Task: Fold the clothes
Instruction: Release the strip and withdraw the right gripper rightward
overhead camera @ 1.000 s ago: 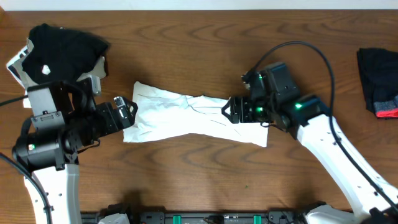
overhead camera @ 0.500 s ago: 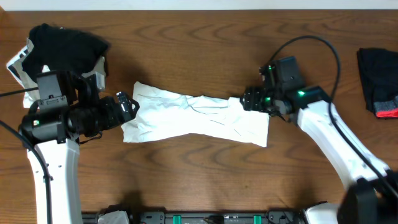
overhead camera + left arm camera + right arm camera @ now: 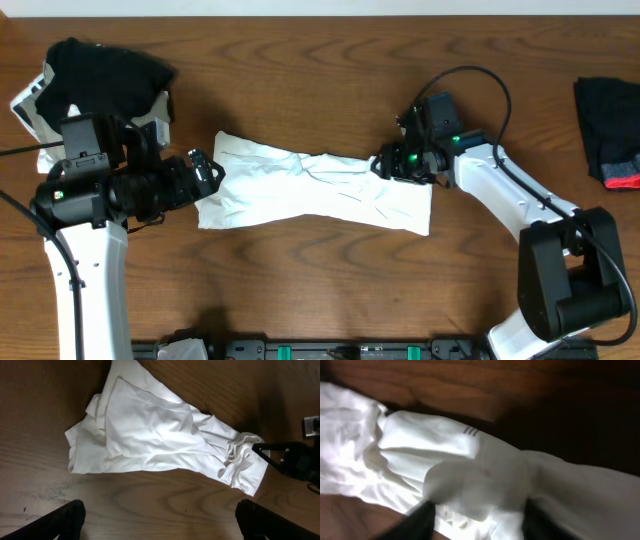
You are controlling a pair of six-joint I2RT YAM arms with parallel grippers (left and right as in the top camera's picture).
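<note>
left jaws wide beside white t-shirt, right jaws low, closing over its edge

We are wearing white shells along our left arm and right arm, showing black joints, glowing small green lights, and trailing a looping black cable.

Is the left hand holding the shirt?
No, the left hand is open and apart from the shirt, with bare table between them.
</note>
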